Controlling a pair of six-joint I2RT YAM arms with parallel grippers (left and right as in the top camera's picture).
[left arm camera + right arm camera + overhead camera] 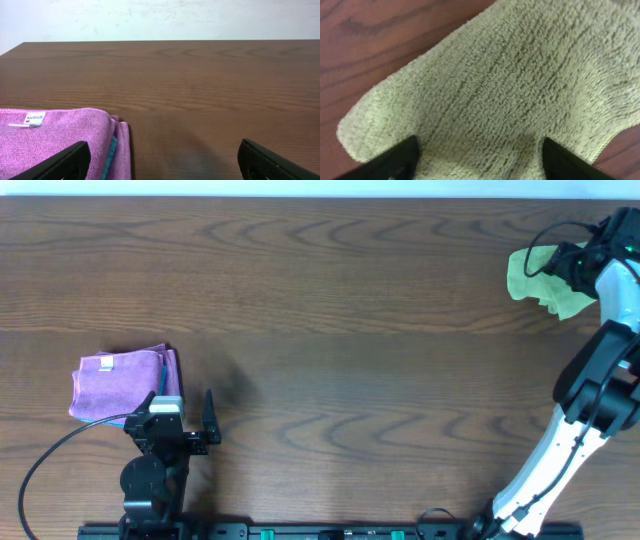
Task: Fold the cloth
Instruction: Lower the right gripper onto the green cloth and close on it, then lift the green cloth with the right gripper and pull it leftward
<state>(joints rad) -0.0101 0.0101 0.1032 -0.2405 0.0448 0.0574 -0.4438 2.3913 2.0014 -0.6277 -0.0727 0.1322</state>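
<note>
The cloth (535, 280) is a lime-green terry towel lying crumpled at the far right back of the table. My right gripper (566, 260) is down on its right part. In the right wrist view the cloth (510, 85) fills nearly the whole frame, and my right gripper (480, 162) stands open with a hump of terry between its two black fingers. My left gripper (183, 408) rests open at the front left. Between its fingers is only bare wood and the edge of a purple cloth.
A folded purple cloth (115, 385) with a small white tag lies at the front left, on top of a teal layer (111, 152). My left gripper (165, 162) sits just at its right edge. The dark wooden table (330, 330) ends close behind the green towel.
</note>
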